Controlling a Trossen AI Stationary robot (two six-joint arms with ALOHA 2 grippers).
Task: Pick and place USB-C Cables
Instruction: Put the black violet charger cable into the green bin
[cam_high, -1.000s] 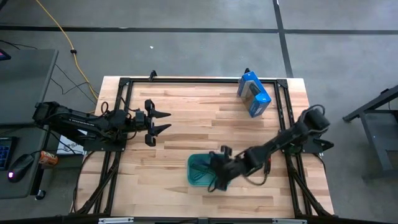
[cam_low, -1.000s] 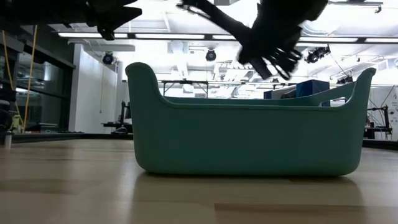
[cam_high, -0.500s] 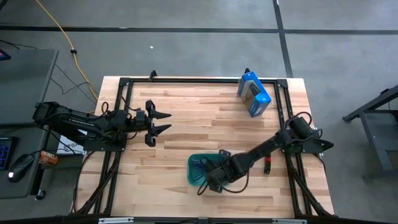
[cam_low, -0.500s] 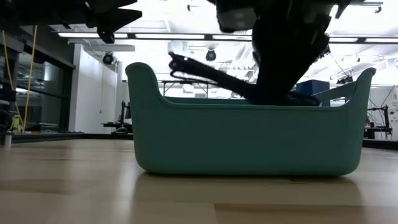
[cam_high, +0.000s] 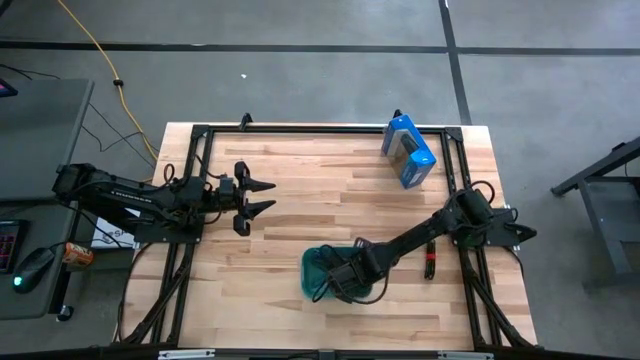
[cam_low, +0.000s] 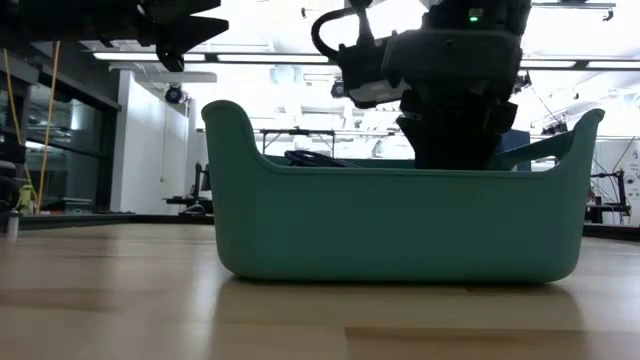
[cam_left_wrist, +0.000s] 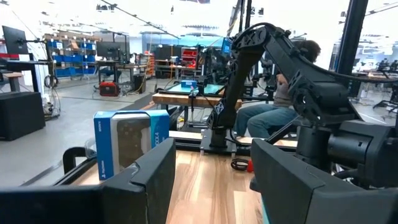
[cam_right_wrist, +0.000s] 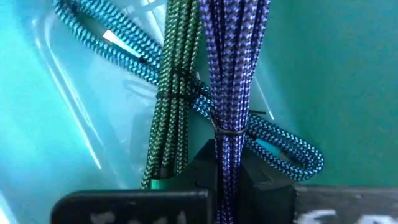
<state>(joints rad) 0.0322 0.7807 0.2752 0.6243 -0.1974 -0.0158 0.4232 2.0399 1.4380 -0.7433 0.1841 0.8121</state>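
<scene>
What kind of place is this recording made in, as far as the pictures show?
Probably a robotics lab or workshop in a large hall. The left wrist view shows a person seated at a bench beyond the table, and rows of desks with monitors. The high view shows a bare concrete floor around the wooden table.

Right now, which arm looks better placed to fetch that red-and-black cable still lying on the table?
The right. Its gripper is in the teal tub, nearer the red-and-black cable by the table's right edge. The left gripper waits open across the table.
</scene>
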